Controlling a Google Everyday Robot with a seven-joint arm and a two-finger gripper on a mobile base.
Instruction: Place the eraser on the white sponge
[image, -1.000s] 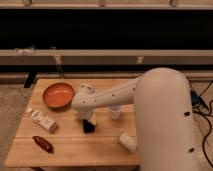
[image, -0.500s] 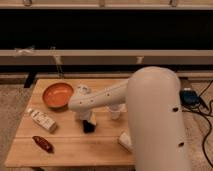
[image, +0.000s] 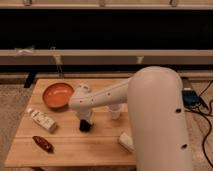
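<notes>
My gripper (image: 85, 125) points down at the middle of the wooden table (image: 75, 150), just right of the orange bowl (image: 57, 95). A small dark shape sits at its tip, on or just above the tabletop. I cannot tell whether this is the eraser or part of the gripper. No other black bar shows on the table. The white sponge (image: 126, 141), an off-white block, lies near the table's front right edge, partly behind my arm and well to the right of the gripper.
A white cup (image: 115, 111) stands just right of the gripper. A white printed carton (image: 41, 120) lies at the left, with a dark red pepper-shaped object (image: 43, 143) in front of it. My bulky arm (image: 160, 115) covers the table's right side.
The gripper has stayed at about the same spot on the table. The arm's bulky upper part has shifted left and now covers more of the right side.
</notes>
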